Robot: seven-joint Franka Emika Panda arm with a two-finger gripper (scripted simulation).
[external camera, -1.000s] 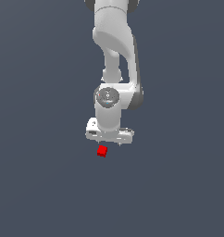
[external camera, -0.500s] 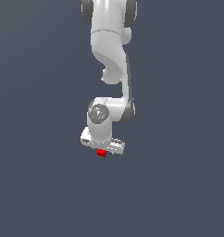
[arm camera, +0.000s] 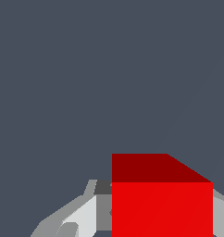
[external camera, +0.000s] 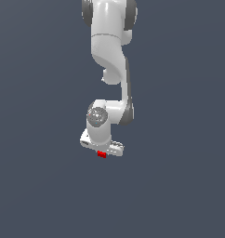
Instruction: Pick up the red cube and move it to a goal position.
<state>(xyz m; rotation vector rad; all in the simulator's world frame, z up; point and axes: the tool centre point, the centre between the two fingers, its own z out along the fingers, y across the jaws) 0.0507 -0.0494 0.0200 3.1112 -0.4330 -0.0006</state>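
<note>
The red cube (external camera: 102,154) rests on the dark grey floor, mostly hidden under the white gripper (external camera: 102,152), which has come straight down over it. In the wrist view the red cube (arm camera: 162,203) fills the space between the two fingers. One grey finger (arm camera: 86,215) lies against one side of the cube and the other finger (arm camera: 221,215) against the opposite side, with no gap showing. The gripper (arm camera: 162,220) is shut on the cube, and the cube sits at floor level.
The white arm (external camera: 112,60) rises from the gripper toward the top of the exterior view. Plain dark grey floor (external camera: 179,186) lies all around. No goal marker shows.
The arm has lowered, bringing the gripper from just above the cube down around it. The cube has stayed in the same place.
</note>
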